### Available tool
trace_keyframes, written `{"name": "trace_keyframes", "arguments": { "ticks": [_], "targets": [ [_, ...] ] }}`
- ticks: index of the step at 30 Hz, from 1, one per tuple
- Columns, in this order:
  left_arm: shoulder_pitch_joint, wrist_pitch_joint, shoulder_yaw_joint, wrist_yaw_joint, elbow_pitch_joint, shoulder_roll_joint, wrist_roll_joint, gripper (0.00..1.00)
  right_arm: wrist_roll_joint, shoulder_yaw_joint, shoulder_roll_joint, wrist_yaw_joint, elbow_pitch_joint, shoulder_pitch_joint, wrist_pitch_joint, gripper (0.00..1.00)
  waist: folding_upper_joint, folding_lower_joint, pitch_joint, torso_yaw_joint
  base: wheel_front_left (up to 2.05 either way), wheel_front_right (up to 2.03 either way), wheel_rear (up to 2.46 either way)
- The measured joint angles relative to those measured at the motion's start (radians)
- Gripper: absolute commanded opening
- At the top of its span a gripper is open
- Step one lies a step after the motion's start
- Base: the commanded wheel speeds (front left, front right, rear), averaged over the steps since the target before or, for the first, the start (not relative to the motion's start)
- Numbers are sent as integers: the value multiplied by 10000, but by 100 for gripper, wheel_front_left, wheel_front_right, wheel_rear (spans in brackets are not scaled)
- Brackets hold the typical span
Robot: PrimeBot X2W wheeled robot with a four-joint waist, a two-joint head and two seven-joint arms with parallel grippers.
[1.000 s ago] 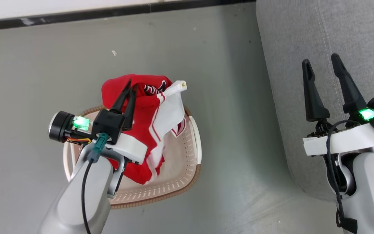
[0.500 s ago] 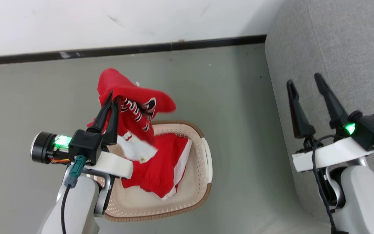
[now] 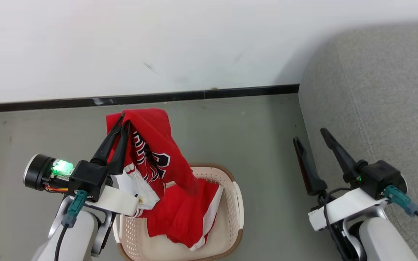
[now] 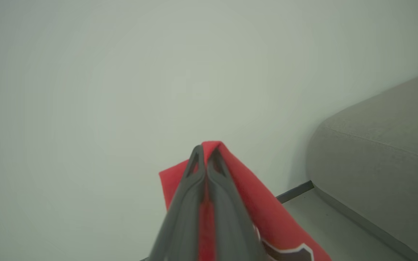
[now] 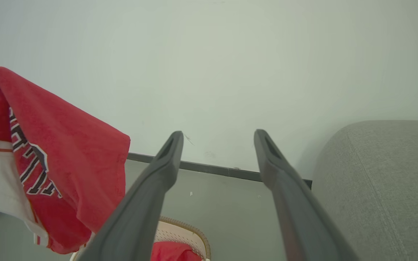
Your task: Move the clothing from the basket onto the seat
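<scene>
My left gripper [image 3: 124, 119] is shut on a fold of the red jersey [image 3: 154, 145], which hangs from it above the basket [image 3: 236, 203] with its black-and-white lettering and white trim showing. The left wrist view shows the fingers [image 4: 206, 150] pinched together on the red jersey [image 4: 259, 214]. A second red garment with white trim [image 3: 183, 214] lies inside the cream basket. My right gripper [image 3: 309, 135] stands open and empty beside the grey seat [image 3: 376, 90]. In the right wrist view, the gripper's [image 5: 218, 134] fingers are wide apart, with the jersey [image 5: 67, 145] at left and the seat [image 5: 386, 174] at right.
A white wall with a black baseboard [image 3: 194, 95] runs behind the basket and seat. Grey floor [image 3: 267, 145] lies between the basket and the seat's rounded edge.
The head camera has tilted up toward the wall. My left gripper has lifted the jersey higher out of the basket, leaving the second garment inside. The right gripper stays open.
</scene>
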Motion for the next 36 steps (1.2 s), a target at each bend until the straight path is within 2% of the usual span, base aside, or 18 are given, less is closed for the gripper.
{"name": "trace_keyframes", "arguments": {
  "ticks": [7,21,28,36],
  "targets": [
    [198,0,-155,-213,-171,155,-6,0,105,570,-10,0,128,350,0,100,0,0,-614,71,0,0,0],
    [147,355,-784,-855,-1028,261,-6,0,263,3183,-384,0,660,520,0,100,0,0,-1703,203,0,0,0],
    [141,905,-1070,-980,-1185,125,-19,0,585,4855,-430,0,723,89,0,100,0,0,-2018,312,0,0,0],
    [128,1609,-1509,-1160,-1676,-27,-19,0,232,5622,-617,2,1511,-755,0,100,0,0,-2171,475,0,0,0]
  ]
}}
